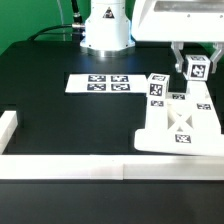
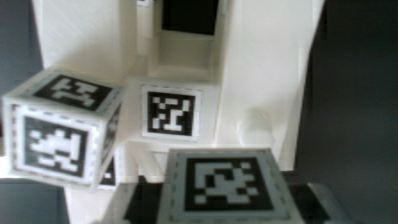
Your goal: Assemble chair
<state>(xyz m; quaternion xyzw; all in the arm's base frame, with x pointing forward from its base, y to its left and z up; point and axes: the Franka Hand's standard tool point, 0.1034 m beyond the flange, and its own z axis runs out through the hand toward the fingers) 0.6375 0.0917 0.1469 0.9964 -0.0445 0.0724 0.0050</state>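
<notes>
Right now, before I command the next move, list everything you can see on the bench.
Chair frame: one, white, cross-braced, tagged, at the exterior view's right on the table.
Small tagged blocks: two, white with black-and-white tags, one held above the frame, one on the frame's left upright.
Marker board: one, white, flat, centre of the table.
Rail: one, white, along the table's near edge.
Table: one, black.
Robot base: one, white, at the back.
Gripper: one, jaws shut on a small tagged block.
</notes>
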